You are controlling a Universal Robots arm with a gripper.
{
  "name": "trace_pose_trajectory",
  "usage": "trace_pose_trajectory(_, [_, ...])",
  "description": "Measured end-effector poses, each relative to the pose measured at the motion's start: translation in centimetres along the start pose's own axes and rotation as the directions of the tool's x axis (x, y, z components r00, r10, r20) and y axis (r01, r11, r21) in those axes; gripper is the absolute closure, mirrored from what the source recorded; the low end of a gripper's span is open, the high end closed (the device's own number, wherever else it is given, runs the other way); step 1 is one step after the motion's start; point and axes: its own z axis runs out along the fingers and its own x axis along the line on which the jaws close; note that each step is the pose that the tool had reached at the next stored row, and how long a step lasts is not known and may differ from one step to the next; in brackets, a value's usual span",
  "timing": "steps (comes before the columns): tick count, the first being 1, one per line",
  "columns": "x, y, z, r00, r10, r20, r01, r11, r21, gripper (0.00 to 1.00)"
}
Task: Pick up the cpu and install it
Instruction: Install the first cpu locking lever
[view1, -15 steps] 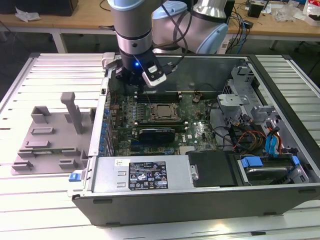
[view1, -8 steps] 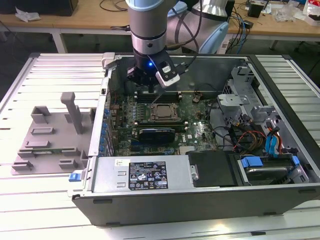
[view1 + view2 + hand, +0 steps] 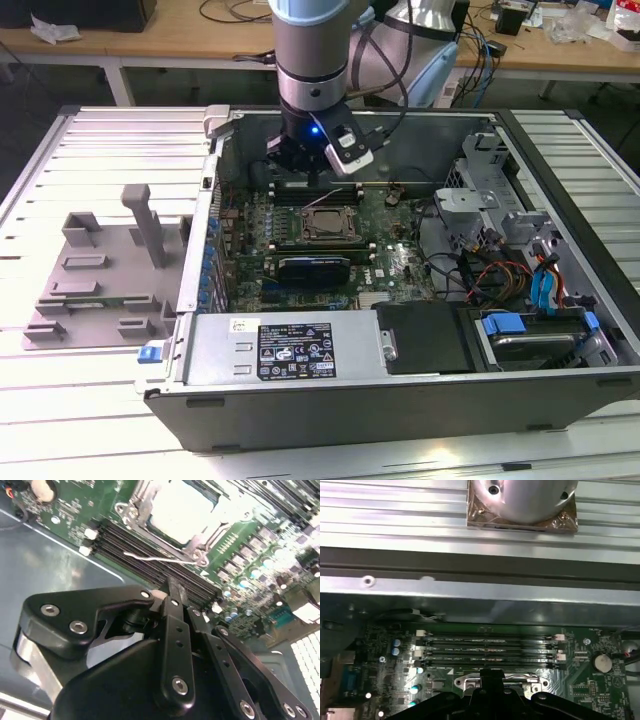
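Observation:
The cpu (image 3: 326, 224), a small square chip with a pale metal top, lies inside the silver socket frame (image 3: 300, 240) on the green motherboard in the open computer case. In the second wrist view the cpu (image 3: 179, 506) shows bright white, with a thin wire lever (image 3: 165, 559) beside the socket. My gripper (image 3: 300, 168) hangs above the memory slots, just behind the socket toward the case's back wall. Its fingers (image 3: 172, 602) are shut together with nothing between them; their tips (image 3: 492, 676) stand over the memory slots.
A grey plastic tray (image 3: 100, 270) with raised blocks sits on the slatted table at the exterior view's left. Memory slots (image 3: 485, 650), the case's rear wall (image 3: 480, 587), a power supply (image 3: 290, 350) and drive cages with cables (image 3: 530, 280) surround the socket.

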Motion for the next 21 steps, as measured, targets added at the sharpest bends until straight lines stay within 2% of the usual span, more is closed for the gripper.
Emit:
trace_pose_trajectory(2, [-0.04, -0.06, 0.25, 0.9993, 0.037, 0.0088, -0.037, 0.9993, 0.0027, 0.89])
trace_pose_trajectory(5, [-0.07, -0.16, 0.65, 0.9953, 0.095, 0.0231, -0.095, 0.9955, 0.0057, 0.89])
trace_pose_trajectory(15, [-0.37, -0.22, 0.91, 0.9921, 0.122, 0.0298, -0.122, 0.9925, 0.0068, 0.89])
trace_pose_trajectory(21, [-0.5, -0.3, 1.21, 0.9838, 0.174, 0.0429, -0.174, 0.9846, 0.0085, 0.89])
